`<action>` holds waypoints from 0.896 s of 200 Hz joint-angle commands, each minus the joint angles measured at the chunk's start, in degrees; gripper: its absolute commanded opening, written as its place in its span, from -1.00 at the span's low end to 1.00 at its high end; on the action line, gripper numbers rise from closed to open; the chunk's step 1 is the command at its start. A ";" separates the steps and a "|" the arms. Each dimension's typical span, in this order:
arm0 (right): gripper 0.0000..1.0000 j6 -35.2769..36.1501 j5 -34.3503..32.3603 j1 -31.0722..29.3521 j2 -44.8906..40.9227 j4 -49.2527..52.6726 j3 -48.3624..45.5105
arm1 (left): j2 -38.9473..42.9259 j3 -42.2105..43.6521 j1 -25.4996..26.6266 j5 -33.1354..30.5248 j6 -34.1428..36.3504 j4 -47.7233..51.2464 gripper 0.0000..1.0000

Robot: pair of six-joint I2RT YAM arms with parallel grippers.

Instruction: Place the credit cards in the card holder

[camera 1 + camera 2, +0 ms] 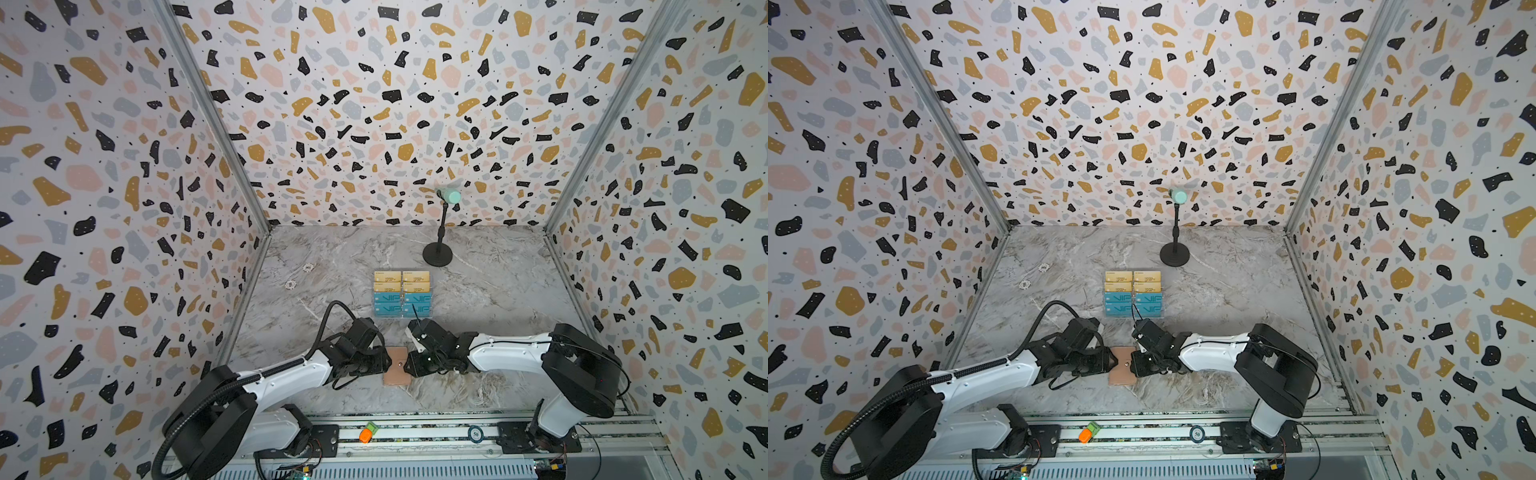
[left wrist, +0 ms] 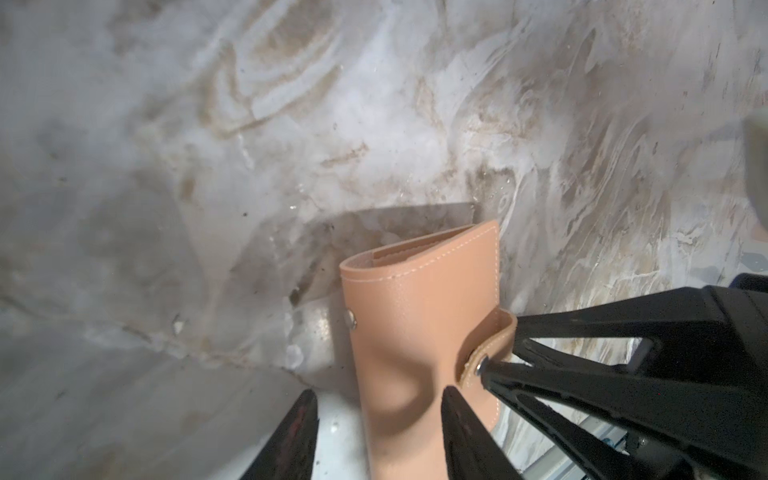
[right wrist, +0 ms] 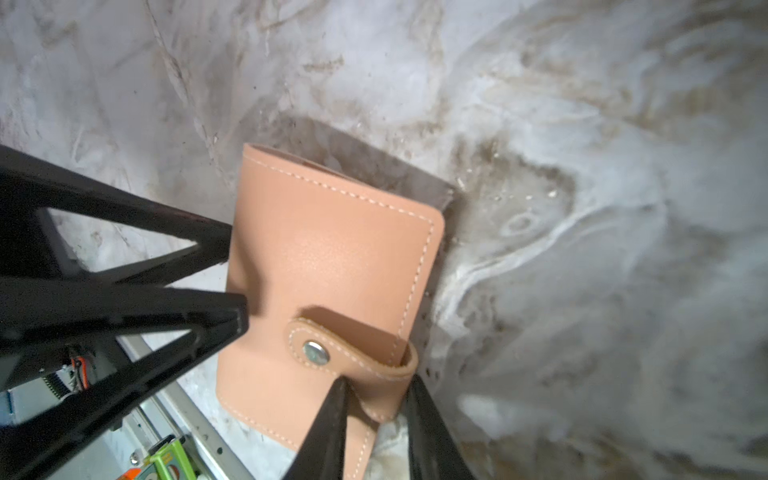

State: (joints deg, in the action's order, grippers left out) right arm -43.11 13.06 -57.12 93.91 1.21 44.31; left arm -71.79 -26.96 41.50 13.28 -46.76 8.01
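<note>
In both top views the card holder (image 1: 397,374) lies shut on the marble worktop (image 1: 478,291), near its front edge and between the two arms. Its long axis runs front to back, with the spine towards the left pincer (image 1: 388,365) and the opening edge towards the right pincer (image 1: 409,363). The credit cards (image 1: 402,293) stand in rows further back, gold behind teal, so none looks to be in yet.

From the left wrist, the left pincer's jaws stand well apart astride the spine side, one finger (image 2: 461,424) denting the cover. Whether that is a true pinch I cannot tell.

From the right wrist, the right pincer (image 3: 374,380) is narrowed onto the strap (image 3: 365,357). A finger touches each side of its loop, just past the snap (image 3: 316,353), which looks fastened.

To my eye this is the opening step. Next the strap wants a pull away from the cover to pop the snap, with the left side steadying the holder against sliding.
</note>
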 commanded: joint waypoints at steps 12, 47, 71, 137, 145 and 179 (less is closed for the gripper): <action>-0.49 0.25 -0.64 1.07 0.83 4.12 -2.85 | 0.38 1.61 0.25 0.82 -2.46 -5.73 -0.01; -0.49 0.20 2.13 2.54 1.43 1.62 -4.67 | -1.34 4.28 0.25 5.21 -3.49 -14.01 -0.01; -0.49 0.83 2.57 2.90 2.07 1.75 -4.59 | -2.59 6.70 0.22 7.49 -6.53 -19.97 -0.10; -0.48 2.92 2.42 3.52 2.61 3.02 -3.94 | -1.69 6.39 0.15 7.96 -6.94 -22.01 -0.46; -0.48 3.10 2.41 3.64 2.60 3.12 -3.78 | -1.52 6.39 0.23 8.12 -6.94 -22.00 -0.53; -0.47 3.50 2.41 3.69 2.56 3.12 -3.24 | 0.17 6.31 0.16 8.04 -7.19 -23.72 -0.78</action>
State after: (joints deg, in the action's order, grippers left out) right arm -40.91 18.48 -53.67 93.91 -2.57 42.13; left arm -73.12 -20.58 41.41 19.29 -53.69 -11.64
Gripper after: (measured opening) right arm 0.264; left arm 0.139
